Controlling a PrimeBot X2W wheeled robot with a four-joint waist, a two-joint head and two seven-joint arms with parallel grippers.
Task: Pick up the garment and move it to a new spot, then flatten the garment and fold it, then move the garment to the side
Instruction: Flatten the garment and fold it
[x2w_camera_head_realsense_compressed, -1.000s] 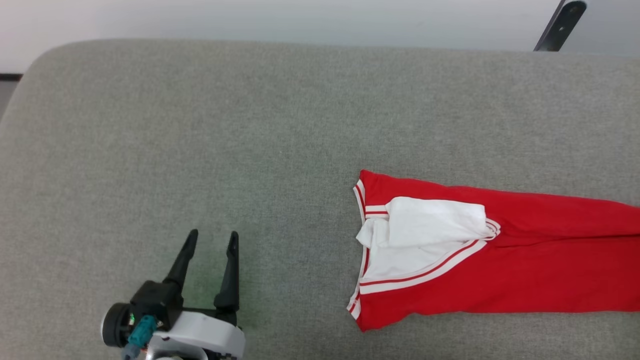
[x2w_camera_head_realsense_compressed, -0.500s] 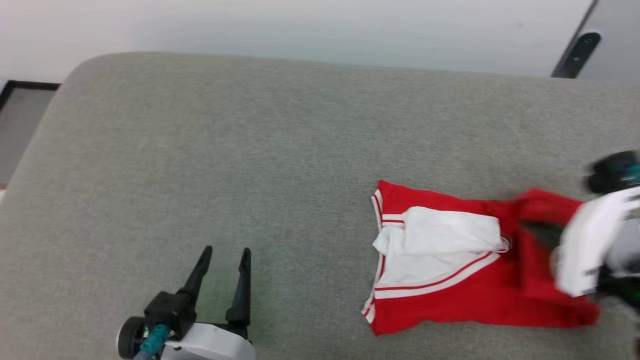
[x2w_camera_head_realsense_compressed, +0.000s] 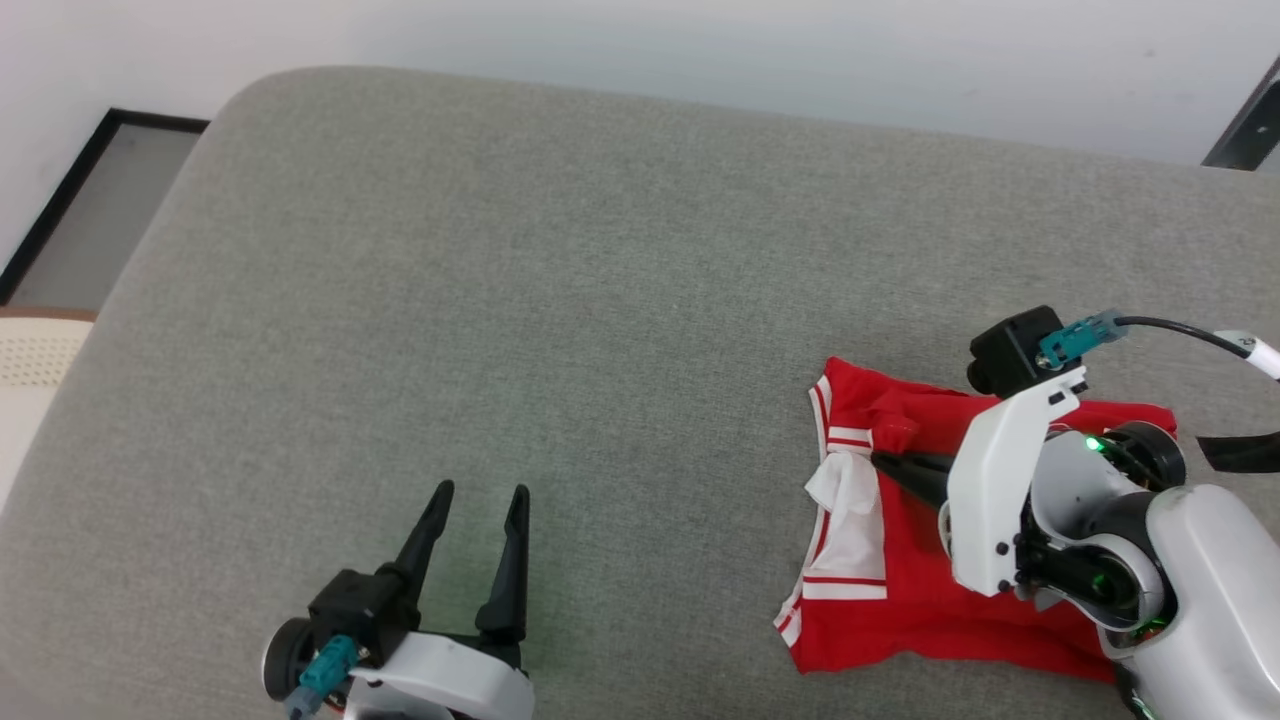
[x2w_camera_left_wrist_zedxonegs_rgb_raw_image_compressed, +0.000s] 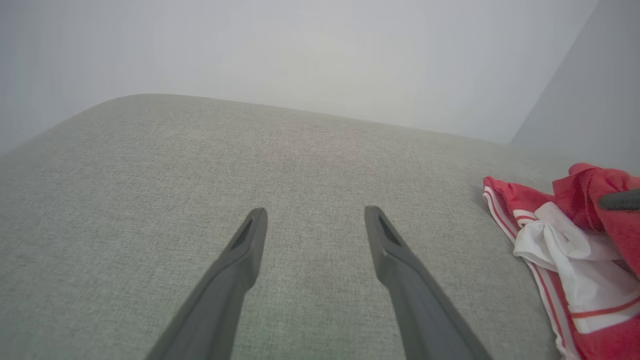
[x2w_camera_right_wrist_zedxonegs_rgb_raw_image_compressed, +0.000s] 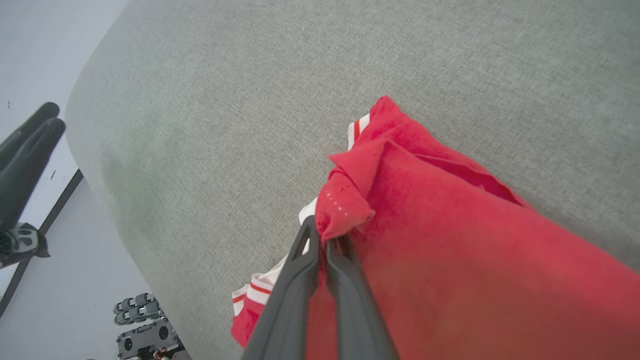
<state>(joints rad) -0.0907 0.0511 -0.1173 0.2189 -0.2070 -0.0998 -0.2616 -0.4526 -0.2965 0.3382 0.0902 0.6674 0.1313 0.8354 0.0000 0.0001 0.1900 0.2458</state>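
Observation:
The garment is a red jersey with white, red-striped trim, lying bunched on the right side of the grey cushion. My right gripper is shut on a red fold of it, held over the white trim near the garment's left end. In the right wrist view the two fingers pinch a tuft of the red garment. My left gripper stands open over bare cushion at the lower left, well apart from the garment. The left wrist view has that gripper open, with the garment at its right edge.
The grey cushion has a rounded far-left corner. Beyond it lie pale floor, a dark-framed panel and a cream object. A dark bar stands at the top right. A black cable trails from the right wrist.
The head camera has shifted. My right arm has come into view, pulling the garment's long right part leftward over itself, so the garment is now shorter and bunched. The left gripper stays open.

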